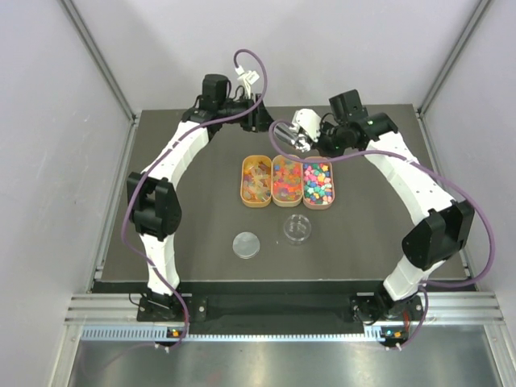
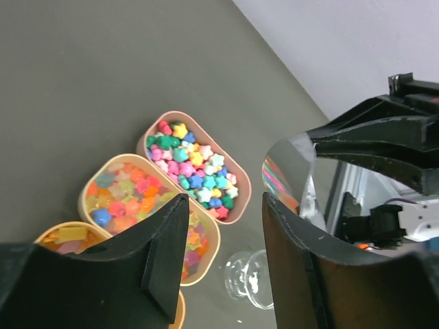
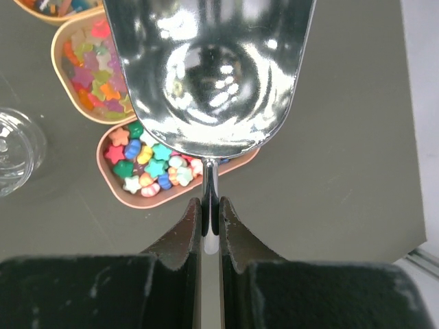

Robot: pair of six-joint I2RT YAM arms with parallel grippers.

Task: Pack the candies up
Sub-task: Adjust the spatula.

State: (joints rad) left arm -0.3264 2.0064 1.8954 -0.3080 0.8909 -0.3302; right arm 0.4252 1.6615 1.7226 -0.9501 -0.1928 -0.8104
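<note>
Top external: scoop (image 1: 305,127) beyond far rims of three trays (image 1: 242,182) of candies (image 1: 317,182).

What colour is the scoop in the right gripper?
The scoop is shiny silver metal, clearest in the right wrist view.

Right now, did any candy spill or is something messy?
Nothing stands out. The candies all sit inside the three trays, none loose on the table. The clear dish stands upright, its lid flat beside it. The right gripper's scoop looks empty.
</note>
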